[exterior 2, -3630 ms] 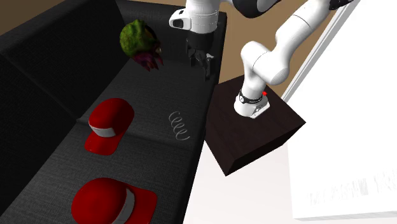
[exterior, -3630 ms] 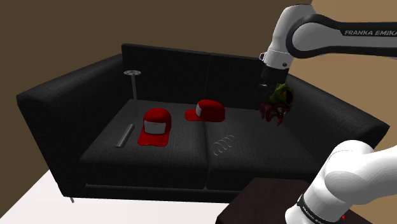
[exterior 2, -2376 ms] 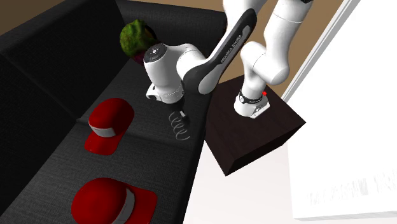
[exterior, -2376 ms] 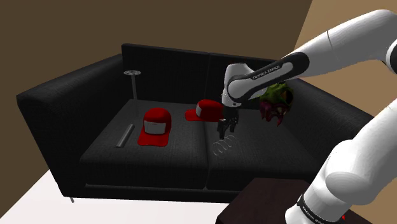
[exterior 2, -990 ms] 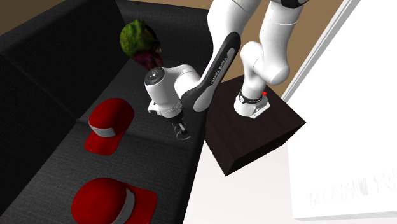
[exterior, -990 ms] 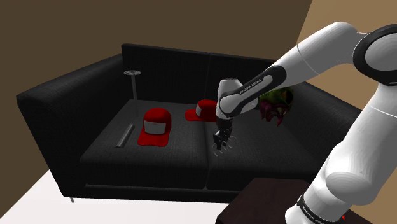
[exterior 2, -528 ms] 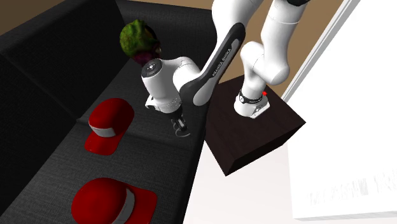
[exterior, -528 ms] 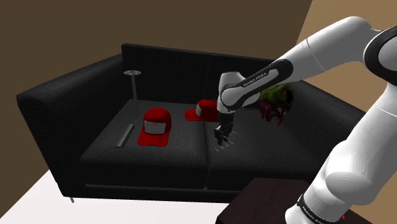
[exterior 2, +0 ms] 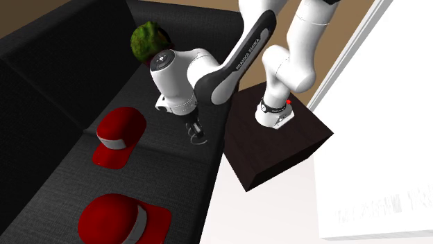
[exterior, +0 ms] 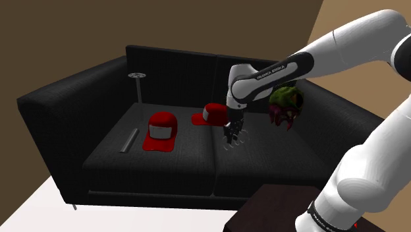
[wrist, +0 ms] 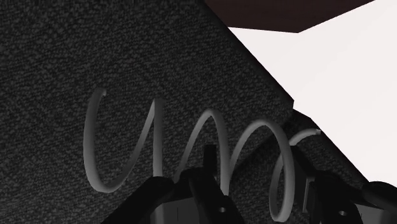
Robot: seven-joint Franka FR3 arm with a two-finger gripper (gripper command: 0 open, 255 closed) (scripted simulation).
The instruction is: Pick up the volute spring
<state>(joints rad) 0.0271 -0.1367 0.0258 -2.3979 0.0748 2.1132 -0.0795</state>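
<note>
The volute spring (wrist: 87,143) is a thin grey wire coil, lying sideways across my fingers in the wrist view. My gripper (exterior: 230,138) is shut on it and holds it a little above the black sofa seat (exterior: 164,165), near the seam between the two cushions. From the second exterior view, the gripper (exterior 2: 196,134) hangs close to the seat's front edge with the spring (exterior 2: 201,138) at its tips. Both black fingertips (wrist: 205,181) clasp a coil; the spring's far end sticks out past them.
Two red caps (exterior: 161,130) (exterior: 214,115) lie on the seat to the shoulder view's left of the gripper. A green and magenta plant-like thing (exterior: 284,105) sits behind the arm. A grey bar (exterior: 129,140) and a small stemmed stand (exterior: 137,82) lie further left. The dark brown stand box (exterior 2: 277,145) borders the sofa front.
The gripper came down onto the spring on the seat, shut on it, and over the last second has risen slightly with the spring in it.
</note>
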